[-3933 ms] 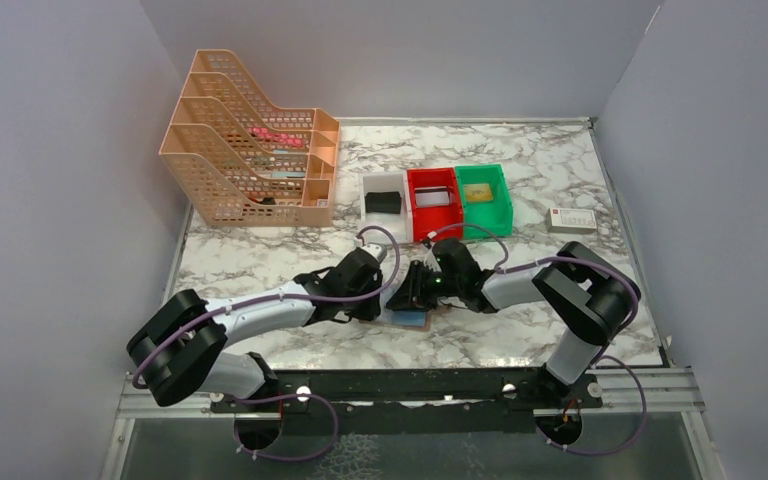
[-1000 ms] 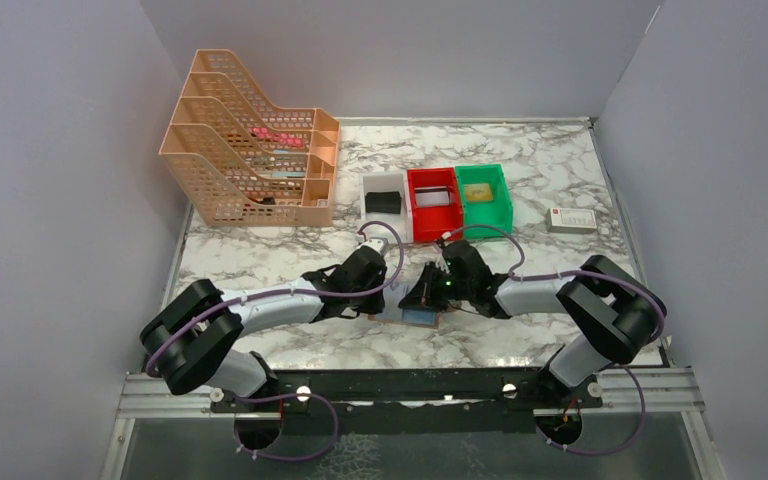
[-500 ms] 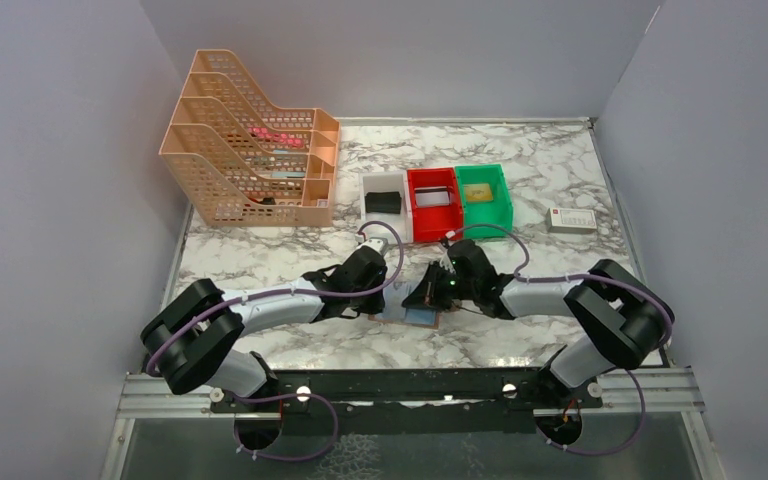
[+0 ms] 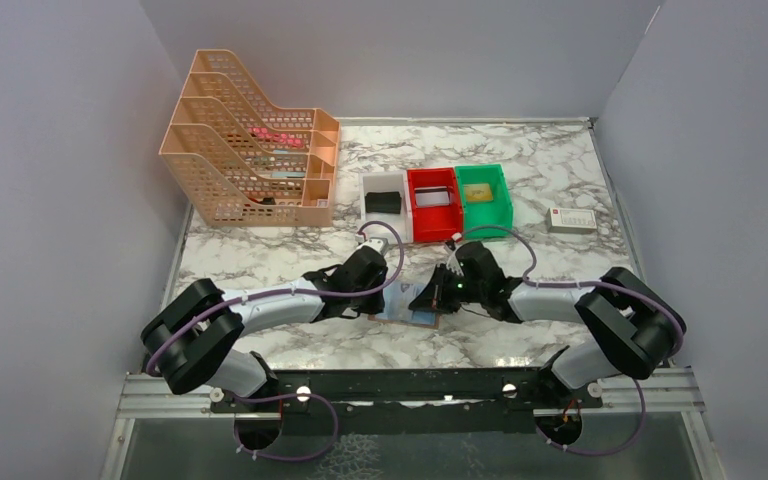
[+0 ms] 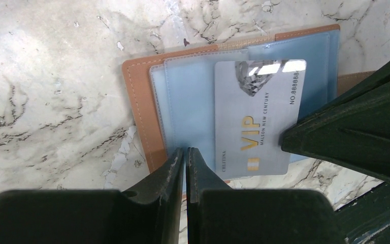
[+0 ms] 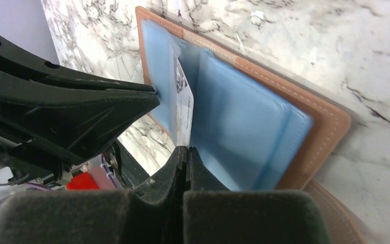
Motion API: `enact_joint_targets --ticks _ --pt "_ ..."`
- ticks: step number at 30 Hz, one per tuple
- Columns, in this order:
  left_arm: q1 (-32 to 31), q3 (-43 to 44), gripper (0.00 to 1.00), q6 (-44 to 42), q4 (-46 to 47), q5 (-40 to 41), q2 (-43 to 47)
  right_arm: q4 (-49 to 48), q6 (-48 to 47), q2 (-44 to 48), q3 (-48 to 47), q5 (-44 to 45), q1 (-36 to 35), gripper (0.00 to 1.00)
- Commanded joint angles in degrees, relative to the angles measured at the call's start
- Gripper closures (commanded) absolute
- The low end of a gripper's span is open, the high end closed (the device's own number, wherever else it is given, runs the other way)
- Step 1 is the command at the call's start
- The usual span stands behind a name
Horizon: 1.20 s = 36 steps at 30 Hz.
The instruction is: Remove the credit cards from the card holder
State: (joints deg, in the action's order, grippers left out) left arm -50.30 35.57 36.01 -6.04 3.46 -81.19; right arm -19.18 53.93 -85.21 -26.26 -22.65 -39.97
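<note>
Jaws of the right gripper (image 6: 185,150) are being clamped on 1 credit card (image 5: 256,122); at 9 o'clock, the card holder (image 5: 139,112) is being pinched by the left gripper (image 5: 185,153).

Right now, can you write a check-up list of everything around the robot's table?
Surface: marble table, with the holder lying on it.
Job's things: card holder spread open, blue panels up; silver VIP card partly out of a sleeve.
Clutter: peach file rack, white bin, red bin, green bin, small white box.
Grippers: left gripper seems to pinch the card holder's edge; right gripper shut on the VIP card's edge.
Cables: purple cables along both arms.
Surroundings: plain grey walls.
</note>
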Motion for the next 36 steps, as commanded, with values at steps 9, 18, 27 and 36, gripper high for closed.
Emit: enact_joint_targets --ticks 9,18,27,36 --pt "-0.29 1.4 0.79 -1.27 -5.84 2.48 2.35 1.62 -0.87 1.53 2.18 0.99 0.55 0.99" --pt "-0.26 3.72 0.52 -4.27 1.28 -5.7 6.66 1.02 -0.14 0.32 2.11 1.82 0.5 0.99" --pt "-0.26 3.38 0.56 -2.1 4.31 -10.85 -0.78 -3.06 2.45 1.04 4.35 2.03 0.5 0.96" --pt "-0.26 -0.3 0.71 -0.85 3.81 -9.95 -3.5 -11.84 7.84 -1.47 7.27 0.75 0.5 0.9"
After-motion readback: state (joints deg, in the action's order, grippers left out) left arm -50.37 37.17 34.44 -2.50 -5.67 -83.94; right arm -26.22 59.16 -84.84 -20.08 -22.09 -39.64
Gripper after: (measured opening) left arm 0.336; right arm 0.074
